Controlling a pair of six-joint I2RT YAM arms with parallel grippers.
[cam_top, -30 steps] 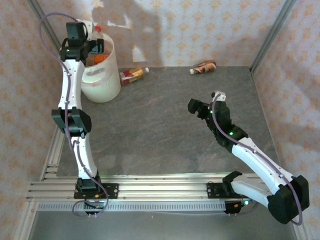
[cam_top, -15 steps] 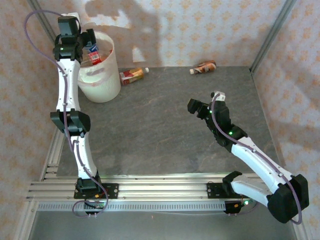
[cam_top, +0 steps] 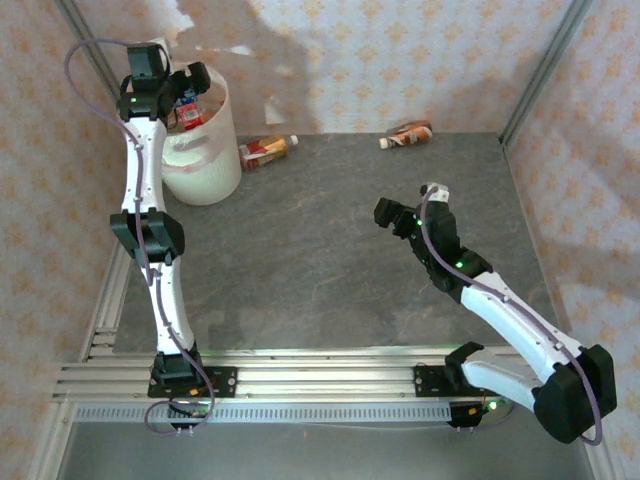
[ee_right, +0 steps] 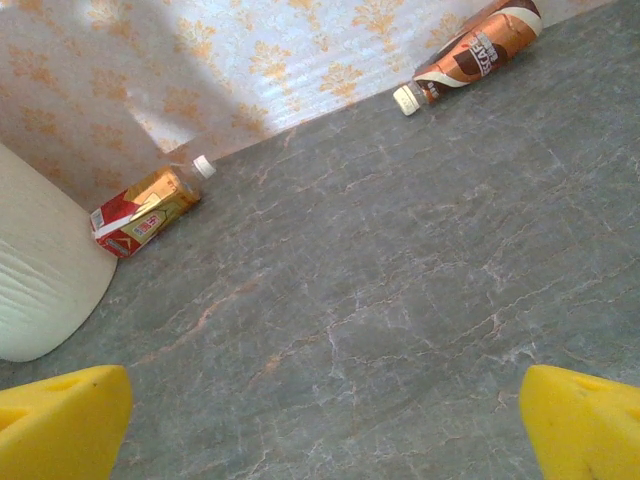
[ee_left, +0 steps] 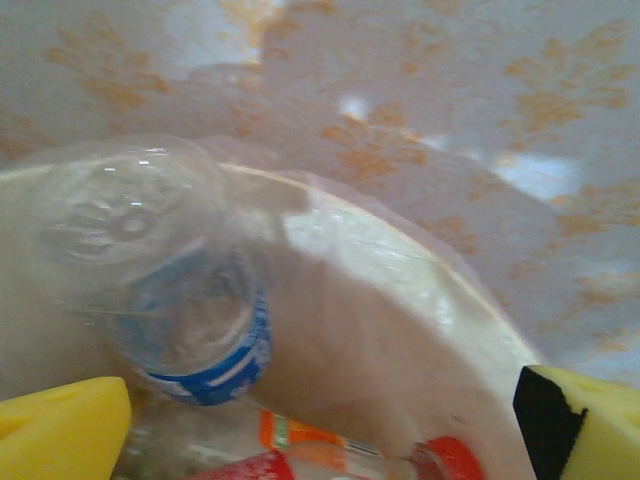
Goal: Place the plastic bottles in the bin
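My left gripper hangs open over the off-white bin at the back left. In the left wrist view its yellow fingertips stand wide apart with nothing between them. Below them a clear bottle with a blue label lies inside the bin on an orange-labelled, red-capped bottle. Two plastic bottles lie on the table: a red-and-gold one beside the bin and a brown one at the back wall. My right gripper hovers open over bare table.
The grey stone-pattern table is walled by patterned panels at the back and sides. A metal corner post stands at the back right. The bin's side shows at the left of the right wrist view.
The left gripper has opened wide over the bin, and the blue-labelled bottle it carried now lies in the bin. The right arm has not moved.
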